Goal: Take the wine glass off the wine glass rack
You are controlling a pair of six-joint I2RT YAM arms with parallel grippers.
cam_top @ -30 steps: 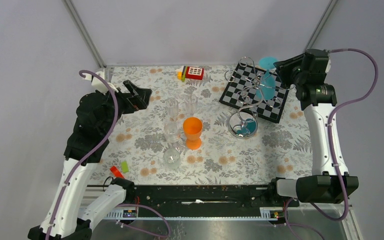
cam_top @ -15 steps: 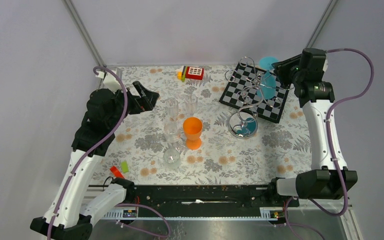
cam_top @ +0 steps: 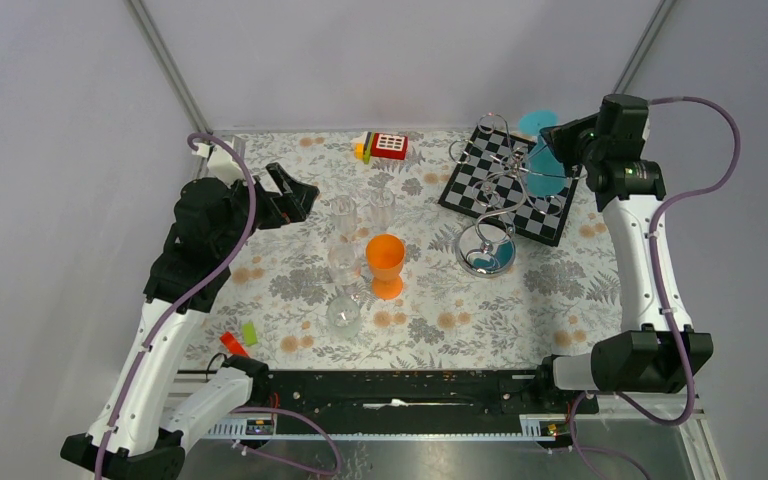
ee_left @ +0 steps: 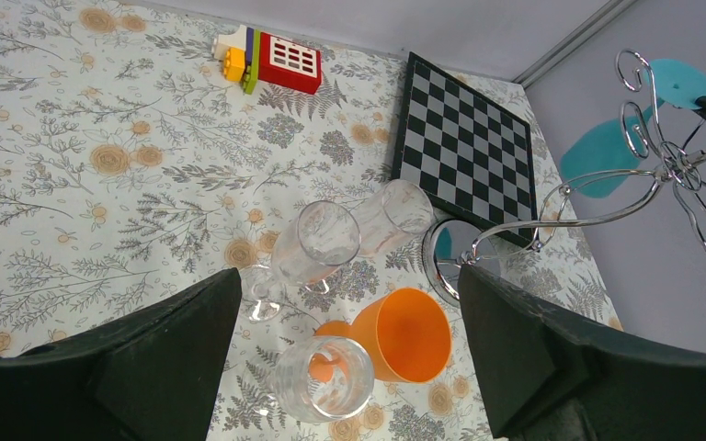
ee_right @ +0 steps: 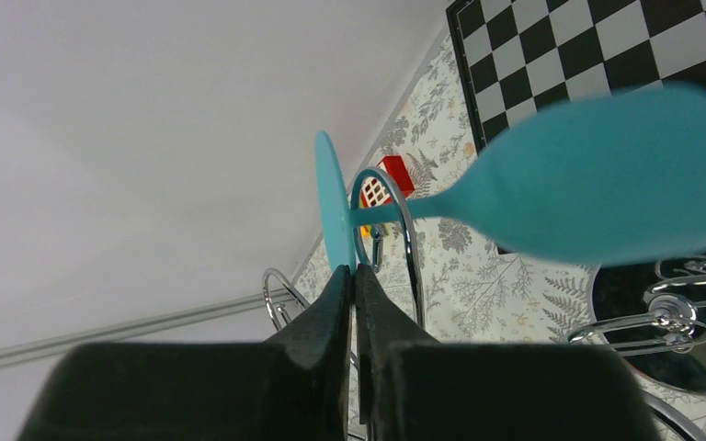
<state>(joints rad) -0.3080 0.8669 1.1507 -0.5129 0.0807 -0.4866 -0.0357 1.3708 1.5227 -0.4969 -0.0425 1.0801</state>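
The left arm bends forward with the left claw gaping wide; the right arm stands tall, right claw pinched together.
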